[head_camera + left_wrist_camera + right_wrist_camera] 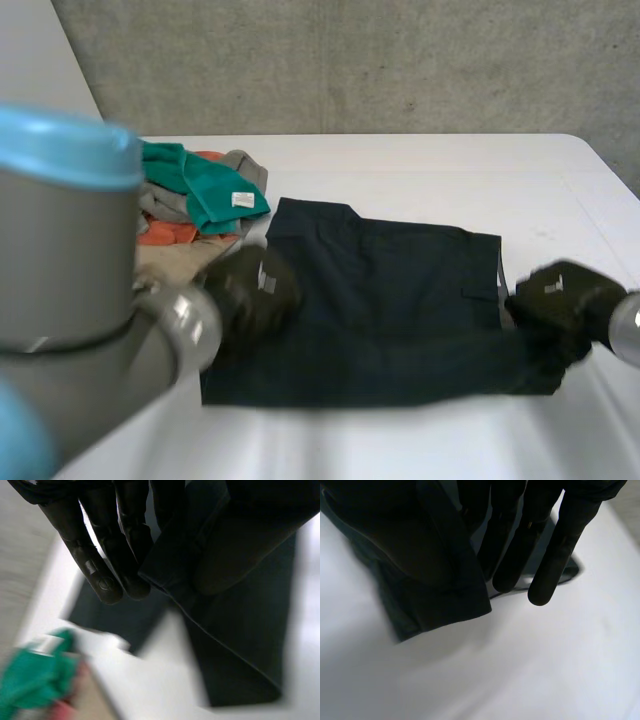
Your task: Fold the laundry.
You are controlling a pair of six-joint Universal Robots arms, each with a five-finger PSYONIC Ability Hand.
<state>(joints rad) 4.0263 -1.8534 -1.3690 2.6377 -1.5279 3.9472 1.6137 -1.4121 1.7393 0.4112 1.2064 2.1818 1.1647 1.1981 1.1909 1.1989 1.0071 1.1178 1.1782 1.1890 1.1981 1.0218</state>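
**Both hands on the dark garment, one at each end**

My left arm [70, 300] fills the near left of the head view, its grey joint and blue cap large in front of me. The left hand [255, 288] is down at the left end of the dark garment [390, 290], palm over the cloth's edge. In its wrist view, the fingers [107, 565] run nearly straight, and a folded edge of the cloth is raised just beside them, pressed against the thumb side. I read that as a pinch on the cloth.

The right hand [560, 298] sits at the opposite end, at the near right corner. In its own wrist view, the fingers [545, 545] are long and straight. The hem of the garment [445, 595] hangs beside them, clear of the counter [545, 670], with a shadow beneath it. That end too looks clamped between fingers and thumb.

The garment lies spread across the middle of the white counter [420, 170], long side running between the hands, and its near edge looks stretched fairly smooth.

Just beyond the left hand is a heap of other laundry. A green cloth [195, 185] with a white label lies on top, over a grey piece [245, 165], an orange piece [165, 234] and a beige piece [170, 262]. The heap lies just short of the garment's far left corner. A concrete wall [350, 60] stands behind the counter.
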